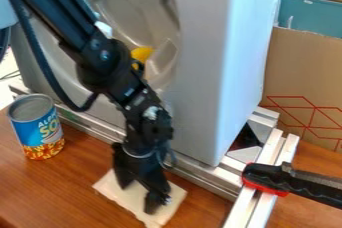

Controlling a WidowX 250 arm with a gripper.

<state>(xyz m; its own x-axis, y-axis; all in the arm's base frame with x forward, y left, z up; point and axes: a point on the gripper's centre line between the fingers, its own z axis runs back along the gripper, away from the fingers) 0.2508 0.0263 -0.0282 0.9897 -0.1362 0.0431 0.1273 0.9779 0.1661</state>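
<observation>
While your black two-finger gripper [138, 198] is directly over the beige, roughly square piece of cloth [131, 199], its two fingers stand well apart, with part of the cloth visible between their tips, and you have nothing in its hold. The fingers are open over the cloth, and the cloth is not lifted. You cannot tell from this angle whether the fingertips touch it.

Beneath the gripper, the cloth lies flat on the brown wooden table [80, 187], set at a slant, with its edges showing on both sides of the fingers. You see pale, plain material with a slightly uneven lower edge; whether it has more than one layer is hard to tell.

Well to the left of the gripper in your view, the blue tin can with yellow-orange alphabet letters pictured round its base [41, 134] stands upright. Just behind the gripper, you have the silver metal rail [194, 176] and the large grey moulded plastic housing [204, 72]; to its right is the black and red handle [267, 178].
</observation>
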